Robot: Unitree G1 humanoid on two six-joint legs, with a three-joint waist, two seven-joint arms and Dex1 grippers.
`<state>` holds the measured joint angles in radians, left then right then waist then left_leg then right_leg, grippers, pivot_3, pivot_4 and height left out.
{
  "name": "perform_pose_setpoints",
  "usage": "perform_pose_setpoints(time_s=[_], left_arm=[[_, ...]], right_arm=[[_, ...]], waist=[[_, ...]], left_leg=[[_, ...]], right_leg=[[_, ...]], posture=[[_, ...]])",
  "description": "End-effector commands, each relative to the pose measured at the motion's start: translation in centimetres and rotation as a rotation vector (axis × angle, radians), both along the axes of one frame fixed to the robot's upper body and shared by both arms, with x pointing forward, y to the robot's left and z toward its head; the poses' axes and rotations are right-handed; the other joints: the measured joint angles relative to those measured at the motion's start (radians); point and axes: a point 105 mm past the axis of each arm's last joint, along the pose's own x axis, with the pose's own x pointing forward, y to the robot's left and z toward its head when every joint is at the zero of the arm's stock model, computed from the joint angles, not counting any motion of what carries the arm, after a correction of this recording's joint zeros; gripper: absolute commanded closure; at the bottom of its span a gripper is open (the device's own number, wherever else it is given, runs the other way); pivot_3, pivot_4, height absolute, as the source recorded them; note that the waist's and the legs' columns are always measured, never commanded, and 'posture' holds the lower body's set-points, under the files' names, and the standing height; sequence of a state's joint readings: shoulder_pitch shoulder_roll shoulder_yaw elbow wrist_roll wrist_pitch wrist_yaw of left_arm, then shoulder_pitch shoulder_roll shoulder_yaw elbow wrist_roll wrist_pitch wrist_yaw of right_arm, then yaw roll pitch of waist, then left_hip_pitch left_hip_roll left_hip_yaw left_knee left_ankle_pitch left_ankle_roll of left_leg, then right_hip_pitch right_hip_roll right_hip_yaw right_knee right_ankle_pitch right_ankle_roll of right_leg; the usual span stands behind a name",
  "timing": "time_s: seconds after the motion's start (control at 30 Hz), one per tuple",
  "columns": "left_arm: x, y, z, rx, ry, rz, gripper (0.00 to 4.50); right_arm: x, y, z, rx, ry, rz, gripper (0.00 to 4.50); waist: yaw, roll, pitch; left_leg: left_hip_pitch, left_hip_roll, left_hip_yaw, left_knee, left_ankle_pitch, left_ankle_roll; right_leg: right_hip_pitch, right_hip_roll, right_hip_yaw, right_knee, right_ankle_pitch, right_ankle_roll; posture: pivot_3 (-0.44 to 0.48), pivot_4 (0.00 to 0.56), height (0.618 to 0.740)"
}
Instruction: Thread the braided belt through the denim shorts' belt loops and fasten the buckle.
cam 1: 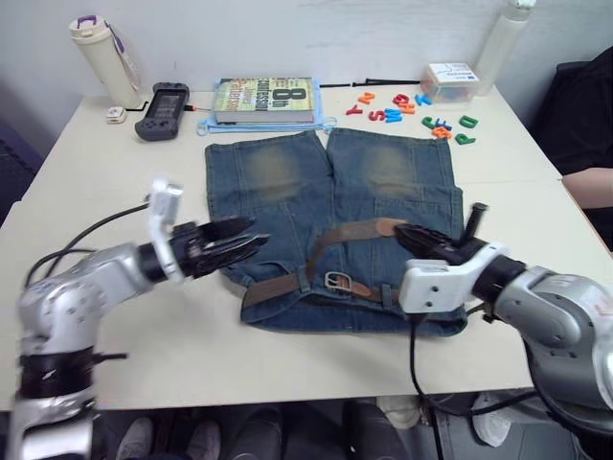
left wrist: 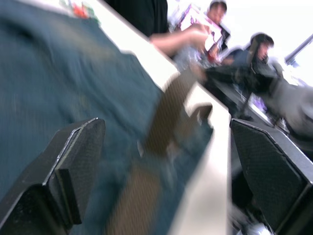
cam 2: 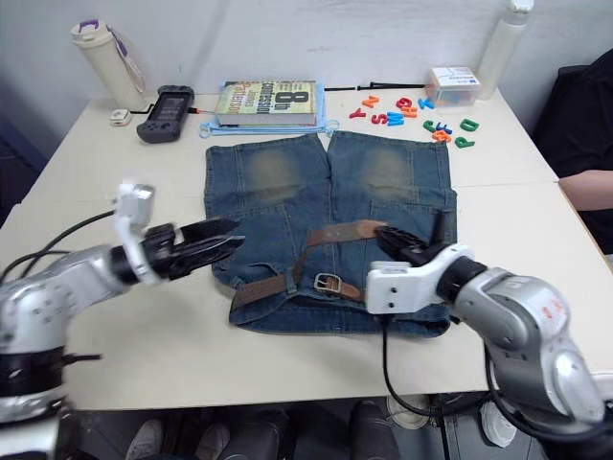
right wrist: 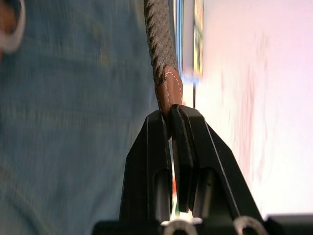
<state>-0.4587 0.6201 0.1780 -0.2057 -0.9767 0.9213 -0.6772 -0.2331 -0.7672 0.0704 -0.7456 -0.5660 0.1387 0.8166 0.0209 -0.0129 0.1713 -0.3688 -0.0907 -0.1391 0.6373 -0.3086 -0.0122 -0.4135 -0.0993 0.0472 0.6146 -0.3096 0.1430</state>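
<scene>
The denim shorts point(cam 1: 330, 225) lie flat in the middle of the table point(cam 1: 115, 335), waistband toward the near edge and legs pointing away, so the waist sits within reach of both arms. The braided belt point(cam 1: 335, 233) runs along the left part of that waistband, then rises in a loose arc over the denim toward the right. The right gripper point(cam 1: 402, 232) has its two black fingers pinched tight on the belt's tan leather tip point(right wrist: 168, 90), as the right wrist view shows clearly; holding the very end probably lets the robot steer it toward the buckle. The left gripper point(cam 1: 251, 241) hovers at the shorts' left edge with its fingers spread and nothing between them, seemingly placed to pin the fabric or steady the strap while the other arm pulls.

The belt is dark brown and woven, with a paler leather tip. The buckle point(cam 1: 335, 280), a small silver frame, lies on the waistband near the middle, unfastened. The shorts are blue with faded yellowish patches on both legs. Judging by the strap running on past the buckle, the right-hand loops appear already threaded
</scene>
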Motion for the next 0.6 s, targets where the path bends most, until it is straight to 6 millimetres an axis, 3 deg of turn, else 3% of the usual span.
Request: perform_pose_setpoints(time_s=[0.03, 0.23, 0.37, 0.6], left_arm=[[1.3, -1.9, -0.5, 0.071, -0.093, 0.066, 0.00], [0.4, -3.6, -1.6, 0.222, -0.349, 0.135, 0.00], [-1.2, -4.3, -2.2, 0.422, -0.712, 0.213, 0.00], [-0.8, -6.3, -3.1, 0.453, -0.855, 0.308, 0.00]], right_arm=[[0.2, 1.4, -0.2, -0.037, -0.010, 0.059, 4.48], [0.8, 1.6, -1.0, -0.065, 0.038, 0.040, 4.48], [0.5, 1.6, -1.7, -0.050, 0.101, 0.009, 4.48], [0.2, 2.8, -1.3, -0.021, 0.088, 0.024, 4.48]], waist=[[-0.006, 0.000, 0.000], [-0.021, -0.001, 0.000], [-0.020, -0.001, 0.000], [-0.005, -0.001, 0.001]], left_leg=[[0.000, 0.000, 0.001, 0.000, 0.000, 0.000], [-0.002, 0.001, 0.003, -0.001, 0.000, 0.000], [-0.001, 0.002, 0.008, -0.001, 0.000, 0.000], [0.000, 0.001, 0.010, 0.003, -0.001, 0.001]], right_leg=[[0.000, 0.000, 0.001, 0.000, 0.000, 0.000], [-0.004, 0.001, 0.002, 0.000, 0.000, 0.000], [-0.005, 0.001, 0.005, 0.003, 0.000, 0.000], [-0.005, 0.002, 0.008, 0.005, 0.000, 0.001]], posture=[[0.000, 0.150, 0.740], [0.000, 0.150, 0.740], [0.000, 0.150, 0.740], [0.000, 0.150, 0.740]])
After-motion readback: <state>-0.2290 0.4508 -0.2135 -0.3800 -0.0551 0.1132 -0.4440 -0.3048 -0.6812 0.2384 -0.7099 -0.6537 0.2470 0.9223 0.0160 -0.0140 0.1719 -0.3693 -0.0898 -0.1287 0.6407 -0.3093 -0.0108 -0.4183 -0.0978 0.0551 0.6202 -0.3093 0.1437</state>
